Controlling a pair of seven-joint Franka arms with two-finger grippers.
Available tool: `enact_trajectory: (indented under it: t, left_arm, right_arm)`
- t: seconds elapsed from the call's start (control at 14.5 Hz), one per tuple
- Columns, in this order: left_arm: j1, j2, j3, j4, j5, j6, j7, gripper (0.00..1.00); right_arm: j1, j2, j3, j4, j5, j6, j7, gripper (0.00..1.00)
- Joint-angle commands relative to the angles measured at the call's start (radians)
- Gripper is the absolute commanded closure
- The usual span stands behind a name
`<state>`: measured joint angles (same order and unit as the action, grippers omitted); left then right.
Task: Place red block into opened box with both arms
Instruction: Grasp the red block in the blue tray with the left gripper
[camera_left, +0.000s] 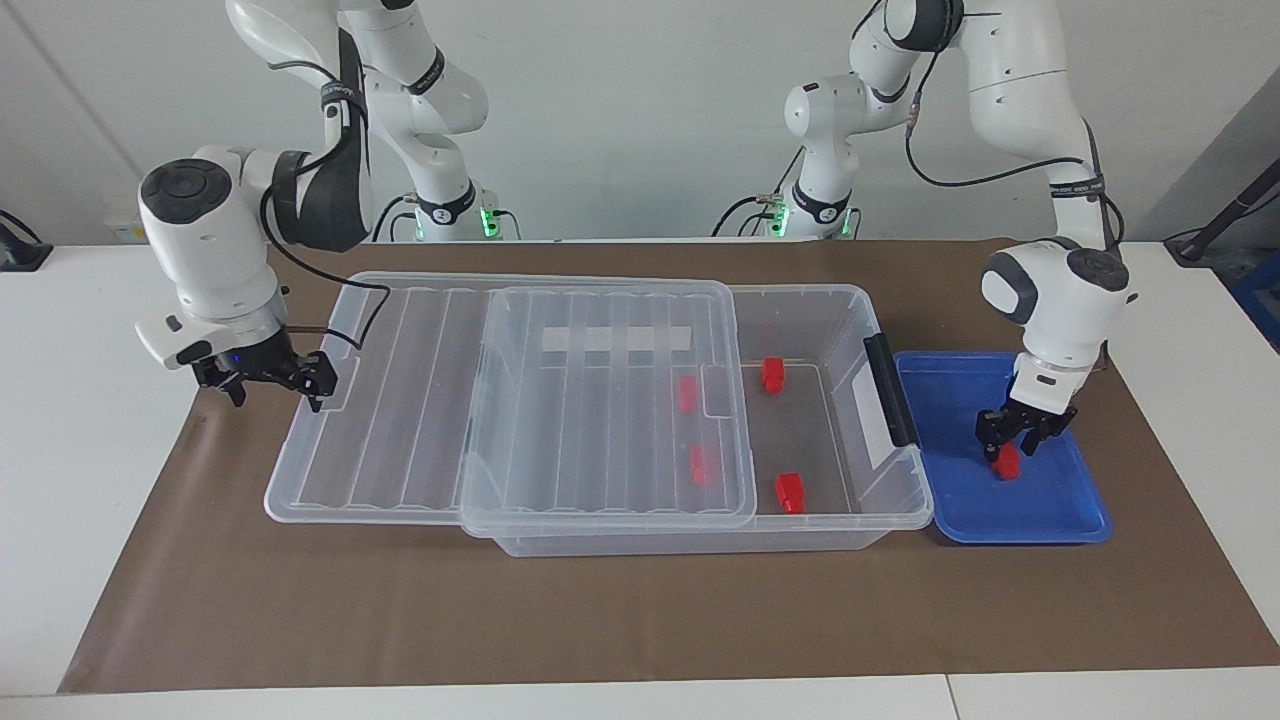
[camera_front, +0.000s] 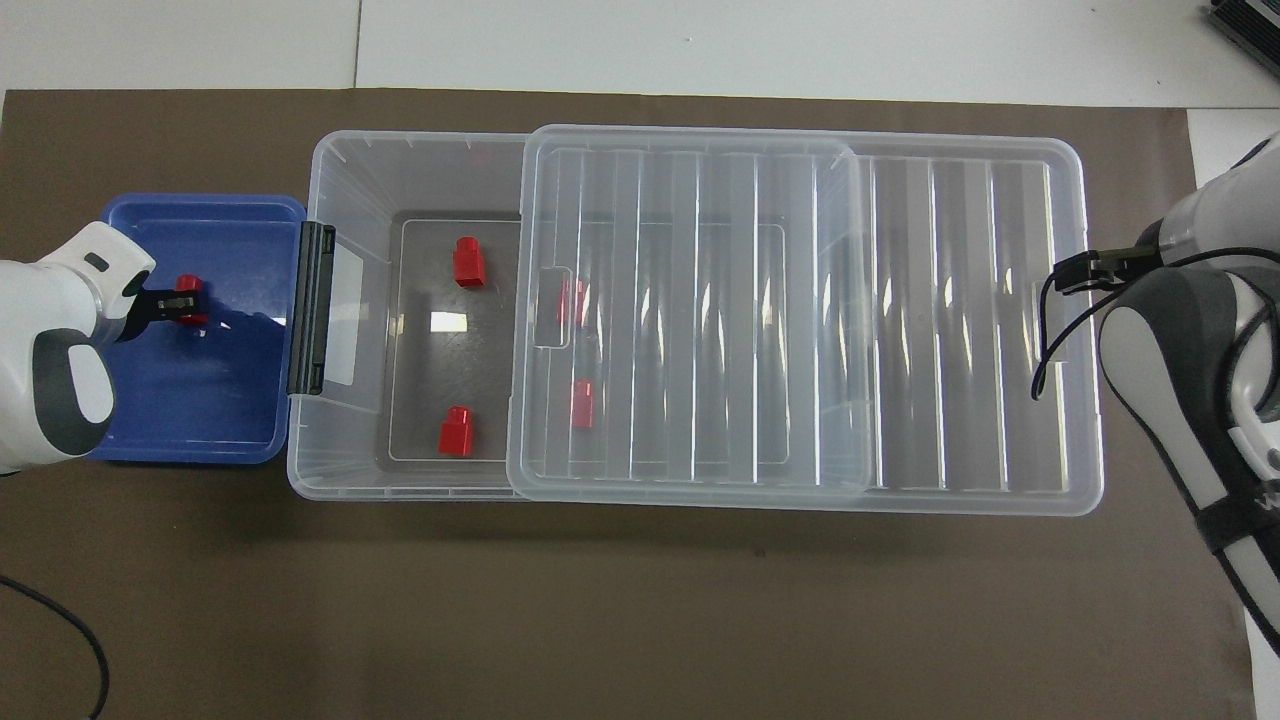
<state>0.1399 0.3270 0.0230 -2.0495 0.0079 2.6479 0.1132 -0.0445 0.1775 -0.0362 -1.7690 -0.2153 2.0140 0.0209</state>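
Shallow blue tray (camera_left: 1060, 510) (camera_front: 240, 215) sitting on the brown mat (camera_left: 600, 610) (camera_front: 600, 620), at the left arm's end of the table. Mat spread flat across the white tabletop (camera_left: 70, 420) (camera_front: 700, 40), tabletop showing past its edges. Black cable (camera_front: 60, 640) curling across the mat's corner.

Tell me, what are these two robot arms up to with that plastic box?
They are loading red blocks into the clear box. The left gripper is down in the blue tray beside the box, closing on the last red block, which is not yet lifted. The right gripper, open, is at the end edge of the lid, which lies slid partway off, leaving the tray end of the box open. Four blocks already lie inside.
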Motion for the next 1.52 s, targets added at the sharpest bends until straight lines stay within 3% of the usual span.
enact_trajectory:
  t: [0.0,0.35,0.83,1.17,1.45]
  left_arm:
    - [0.01,-0.002,-0.006,-0.011,0.015,0.018,-0.003,1.0]
    - [-0.009,-0.015,-0.006,0.024,0.014,-0.064,-0.104,1.0]
    - [-0.048,-0.137,-0.012,0.274,0.015,-0.583,-0.141,1.0]
    - [-0.176,-0.154,-0.018,0.417,0.015,-0.804,-0.327,1.0]
    - [-0.318,-0.164,-0.018,0.431,0.027,-0.841,-0.535,1.0]
  right_arm:
    - [-0.023,-0.016,0.009,-0.004,-0.036,-0.021,-0.028,0.0]
    - [-0.021,-0.029,0.013,-0.003,-0.032,-0.028,-0.024,0.0]
    - [-0.009,-0.14,0.018,0.075,0.099,-0.185,-0.018,0.0]
    - [-0.014,-0.194,0.013,0.149,0.183,-0.337,0.013,0.0]
    - [-0.006,-0.196,0.021,0.195,0.198,-0.425,0.076,0.0]
